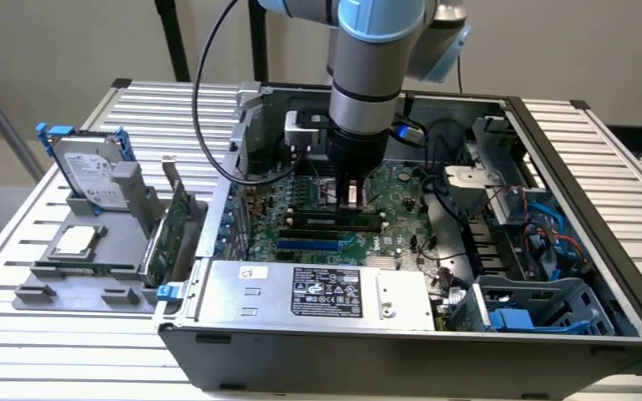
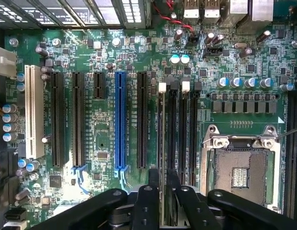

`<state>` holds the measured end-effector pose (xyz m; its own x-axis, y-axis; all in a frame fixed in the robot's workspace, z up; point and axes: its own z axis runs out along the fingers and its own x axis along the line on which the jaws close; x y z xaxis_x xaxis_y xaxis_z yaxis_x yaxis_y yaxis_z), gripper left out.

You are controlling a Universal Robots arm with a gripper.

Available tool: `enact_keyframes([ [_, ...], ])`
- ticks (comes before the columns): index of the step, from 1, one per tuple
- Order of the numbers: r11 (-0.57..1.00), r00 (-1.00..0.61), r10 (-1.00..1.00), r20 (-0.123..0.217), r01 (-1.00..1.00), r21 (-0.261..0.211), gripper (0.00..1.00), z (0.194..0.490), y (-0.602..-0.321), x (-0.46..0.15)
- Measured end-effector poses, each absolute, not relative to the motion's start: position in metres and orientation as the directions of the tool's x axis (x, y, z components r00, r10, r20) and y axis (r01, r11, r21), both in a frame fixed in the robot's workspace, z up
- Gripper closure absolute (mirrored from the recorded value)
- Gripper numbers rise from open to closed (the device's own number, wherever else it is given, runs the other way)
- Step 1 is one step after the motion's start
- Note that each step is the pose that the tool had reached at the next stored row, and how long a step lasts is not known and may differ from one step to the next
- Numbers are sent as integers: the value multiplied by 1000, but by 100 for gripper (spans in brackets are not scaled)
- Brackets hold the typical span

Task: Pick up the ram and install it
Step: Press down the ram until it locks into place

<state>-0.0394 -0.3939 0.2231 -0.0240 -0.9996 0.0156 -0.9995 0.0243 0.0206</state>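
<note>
While straddling the ram (image 2: 161,158), the tool (image 2: 163,191) stands over crowded slots (image 2: 179,139).

Plain beige wall (image 1: 588,50) behind a slatted metal worktop (image 1: 588,159).
Evenly lit; dark upright posts (image 1: 173,42) at the back.
</note>
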Motion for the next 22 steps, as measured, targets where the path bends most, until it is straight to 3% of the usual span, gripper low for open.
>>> enact_keyframes([
  [7,24,-24,-1000,14,-999,21,0,242,-394,-43],
  [8,24,-24,-1000,14,-999,21,100,243,-394,-44],
  [22,24,-24,-1000,13,-999,21,100,243,-394,-44],
])
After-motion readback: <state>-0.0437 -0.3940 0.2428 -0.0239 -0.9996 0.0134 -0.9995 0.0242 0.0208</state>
